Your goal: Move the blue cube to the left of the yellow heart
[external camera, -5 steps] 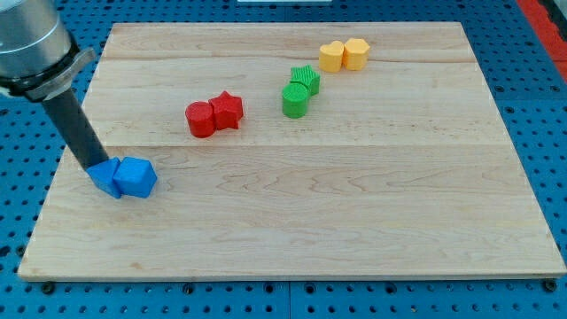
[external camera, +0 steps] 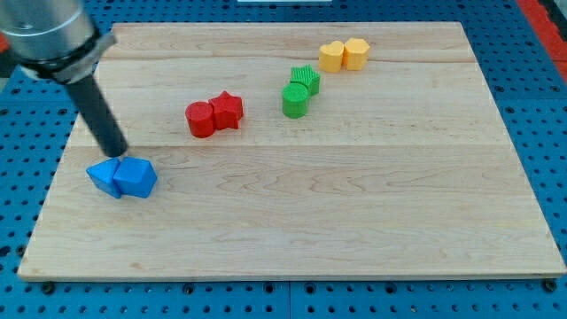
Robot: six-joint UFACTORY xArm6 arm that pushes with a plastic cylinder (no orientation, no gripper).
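Two blue blocks touch at the board's left: a blue angular block on the left and a blue cube on its right. My tip (external camera: pixel 116 154) stands just above them, at the seam between the two, a little apart from them. Two yellow blocks touch at the view's top right: the left one (external camera: pixel 331 56) looks like the yellow heart, the right one (external camera: pixel 356 53) is a yellow hexagon-like block.
A red cylinder (external camera: pixel 200 119) and a red star-like block (external camera: pixel 227 110) touch left of centre. A green cylinder (external camera: pixel 294 99) and a green ribbed block (external camera: pixel 306 80) sit above centre. The wooden board (external camera: pixel 354 204) lies on a blue pegboard.
My tip has moved right and slightly up, from the blue angular block's upper left edge to just above the pair. The blocks have not visibly moved.
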